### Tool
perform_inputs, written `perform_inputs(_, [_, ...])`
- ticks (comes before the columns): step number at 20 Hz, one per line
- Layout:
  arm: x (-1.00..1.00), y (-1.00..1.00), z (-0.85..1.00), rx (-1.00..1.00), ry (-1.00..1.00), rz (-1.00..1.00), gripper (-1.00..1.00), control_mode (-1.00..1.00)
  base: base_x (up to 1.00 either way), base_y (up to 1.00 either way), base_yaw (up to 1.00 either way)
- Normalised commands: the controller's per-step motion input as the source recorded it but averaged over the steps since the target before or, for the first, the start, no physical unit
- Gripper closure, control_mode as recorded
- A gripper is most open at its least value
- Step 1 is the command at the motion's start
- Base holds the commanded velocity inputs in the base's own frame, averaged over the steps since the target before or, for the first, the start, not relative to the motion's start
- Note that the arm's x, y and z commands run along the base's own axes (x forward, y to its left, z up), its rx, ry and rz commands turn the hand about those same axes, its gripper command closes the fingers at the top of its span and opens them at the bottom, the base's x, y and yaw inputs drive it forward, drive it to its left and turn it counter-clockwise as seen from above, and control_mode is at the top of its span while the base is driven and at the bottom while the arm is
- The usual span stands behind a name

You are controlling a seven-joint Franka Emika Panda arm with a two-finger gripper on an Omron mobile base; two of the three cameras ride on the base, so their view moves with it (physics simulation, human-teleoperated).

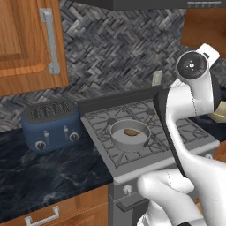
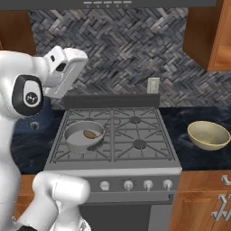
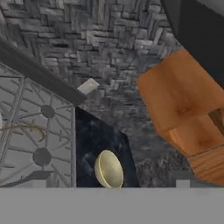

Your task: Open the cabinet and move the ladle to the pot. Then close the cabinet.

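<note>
The grey pot (image 1: 130, 136) (image 2: 84, 136) sits on the stove's front left burner. Inside it lies the dark ladle (image 1: 131, 132) (image 2: 91, 134), its thin handle reaching over the rim. The wall cabinet (image 2: 201, 34) (image 3: 177, 94) hangs at the upper right above the counter, with its door swung out and the plain wood interior (image 2: 224, 52) showing. My gripper (image 3: 110, 183) is raised above the stove's left side and points toward that cabinet. It is open, the fingertips (image 3: 39, 178) are wide apart, and nothing is between them.
A yellowish bowl (image 2: 208, 134) (image 3: 108, 169) rests on the dark counter right of the stove (image 2: 135, 135). A blue toaster (image 1: 50, 123) stands on the left counter under a closed wall cabinet (image 1: 26, 39). My white arm (image 1: 194, 132) blocks the stove's right side in the left base view.
</note>
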Motion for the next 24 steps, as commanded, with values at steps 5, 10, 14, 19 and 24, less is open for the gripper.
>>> perform_inputs(5, [-0.36,0.02,-0.10,0.56,-0.44,-0.27,-1.00,-1.00,0.00,0.00,0.00])
perform_inputs(10, [-0.08,0.00,-0.05,0.77,-0.07,-0.17,-1.00,-1.00,0.00,0.00,0.00])
perform_inputs(14, [0.00,0.02,-0.03,0.77,0.02,0.00,-1.00,-1.00,0.00,0.00,0.00])
perform_inputs(19, [-0.24,0.00,0.00,0.35,-0.03,0.04,-1.00,-1.00,0.00,0.00,0.00])
perform_inputs(24, [-0.50,0.06,0.00,0.04,-0.12,0.00,-1.00,-1.00,0.00,0.00,0.00])
